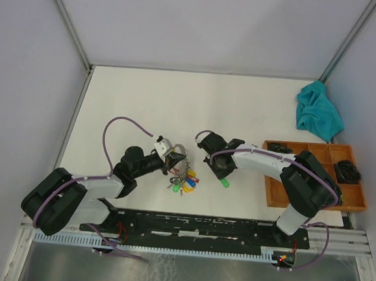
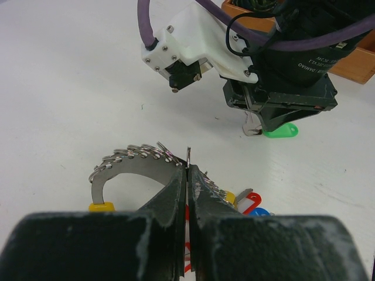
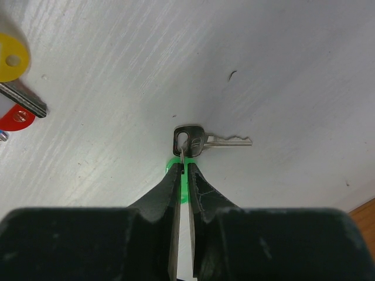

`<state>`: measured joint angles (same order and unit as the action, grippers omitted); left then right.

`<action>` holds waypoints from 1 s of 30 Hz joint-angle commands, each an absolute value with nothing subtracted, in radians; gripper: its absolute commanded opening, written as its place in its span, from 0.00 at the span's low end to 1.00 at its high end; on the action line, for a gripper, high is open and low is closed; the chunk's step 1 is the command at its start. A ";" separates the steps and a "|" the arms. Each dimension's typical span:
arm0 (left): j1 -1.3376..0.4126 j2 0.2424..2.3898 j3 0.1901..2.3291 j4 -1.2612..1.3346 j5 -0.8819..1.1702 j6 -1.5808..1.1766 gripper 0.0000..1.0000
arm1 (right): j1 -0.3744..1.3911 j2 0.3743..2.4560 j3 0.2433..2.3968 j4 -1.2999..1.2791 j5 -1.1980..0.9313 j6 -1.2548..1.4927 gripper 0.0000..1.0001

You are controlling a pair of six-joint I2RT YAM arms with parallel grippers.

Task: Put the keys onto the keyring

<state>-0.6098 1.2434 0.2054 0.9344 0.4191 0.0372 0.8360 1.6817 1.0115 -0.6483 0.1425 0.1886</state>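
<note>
Right of the arms: a tray is sitting at the table's edge with your right arm lying across part of it. A teal cloth is lying crumpled behind it.
Table: white and flat, it is carrying everything, and pale walls are closing it in on three sides.
Keyring: it is standing upright between the two grippers, its coloured tags trailing on the surface.
Left gripper: it is pinching the ring's thin edge, jaws all but together. The arm is reaching low and rightward from its base.
Green key: it is lying flat just right of the tags, and your right fingers are hiding most of it in the wrist view.
Dark key: it is lying at those fingertips, its blade pointing right in that view.
Right gripper: it is pointing down at both, jaws a narrow slit apart with a thin metal sliver between the tips. You cannot tell whether that is a grip. The arm is bending back left from the tray.
</note>
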 commanded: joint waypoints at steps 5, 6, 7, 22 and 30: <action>-0.606 1.230 0.217 0.968 0.425 0.060 0.03 | 0.839 1.695 1.038 -0.635 0.160 0.204 0.14; -0.606 1.229 0.218 0.968 0.425 0.061 0.03 | 0.839 1.693 1.037 -0.634 0.161 0.204 0.12; -0.606 1.228 0.217 0.967 0.425 0.061 0.03 | 0.839 1.689 1.036 -0.633 0.161 0.204 0.10; -0.605 1.162 0.217 0.956 0.428 0.071 0.03 | 0.827 1.380 0.978 -0.532 0.193 0.041 0.01; -0.605 1.126 0.229 0.967 0.471 0.121 0.03 | 0.816 1.195 0.858 -0.316 0.050 -0.146 0.01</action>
<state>-0.6098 1.1503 0.2054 0.9054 0.4267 0.0471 0.8261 1.2598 0.8986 -0.4660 0.1402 -0.0242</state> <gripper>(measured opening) 0.043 0.010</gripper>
